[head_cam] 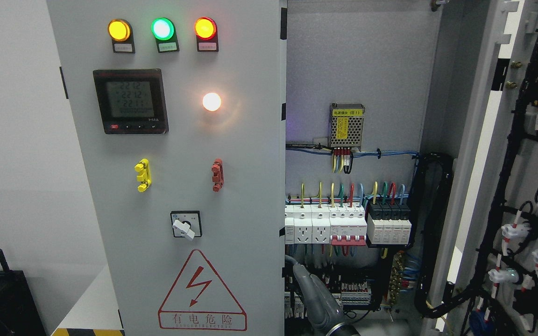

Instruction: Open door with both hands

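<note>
Right cabinet door (pixel 521 186) is swung wide open, its wiring side showing, breakers (pixel 348 226) exposed. Left door (pixel 180 163) with the indicator lamps (pixel 162 29) looks closed, so about half is left. The grey right robot arm (pixel 311 289) reaches up beside the left door's edge; whether it grips, can't tell.

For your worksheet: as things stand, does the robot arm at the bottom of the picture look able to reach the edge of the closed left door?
Probably yes. The arm rises just inside the opening, right beside the closed left door edge, and nothing sits between them. Its hand isn't clearly visible.
</note>
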